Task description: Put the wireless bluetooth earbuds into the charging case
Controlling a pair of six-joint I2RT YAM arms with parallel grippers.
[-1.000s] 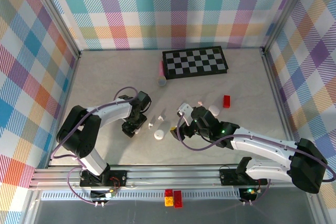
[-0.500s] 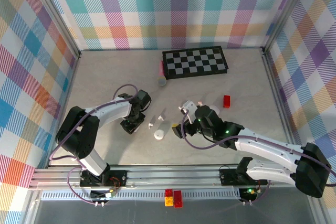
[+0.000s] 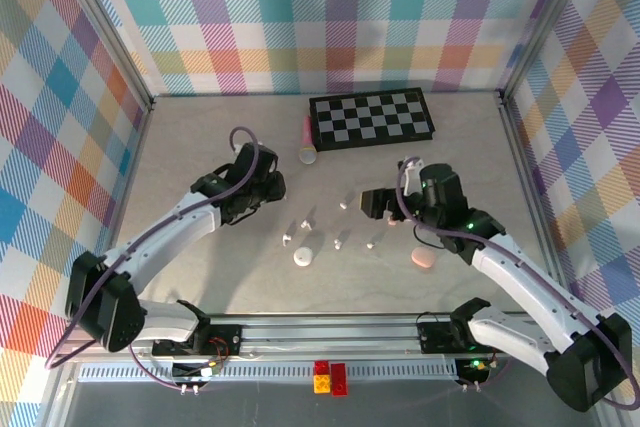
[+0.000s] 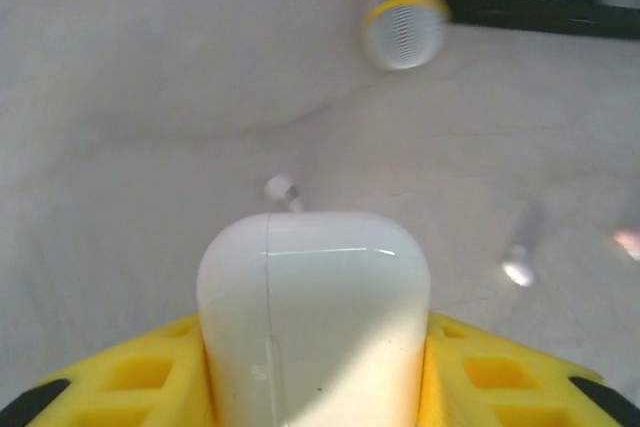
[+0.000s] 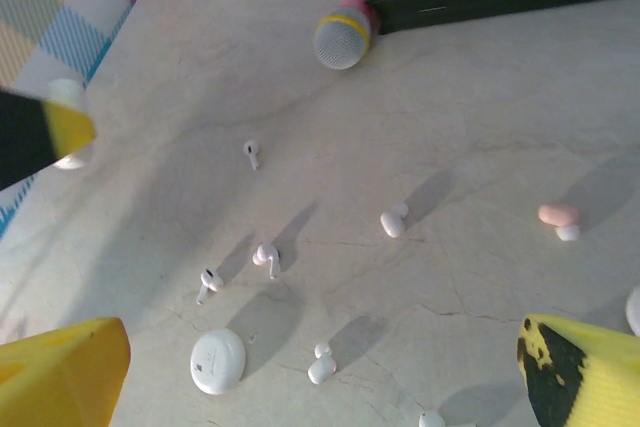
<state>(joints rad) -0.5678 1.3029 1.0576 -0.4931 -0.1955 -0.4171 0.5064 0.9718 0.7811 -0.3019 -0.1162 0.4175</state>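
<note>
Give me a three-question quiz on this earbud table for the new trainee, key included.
1. True or false: the left gripper is shut on a white charging case.
2. The right gripper is: A) open, holding nothing; B) shut on an earbud; C) shut on the checkerboard.
3. What colour is the loose case lying on the table beside the right arm?
Key: 1 true; 2 A; 3 pink.
</note>
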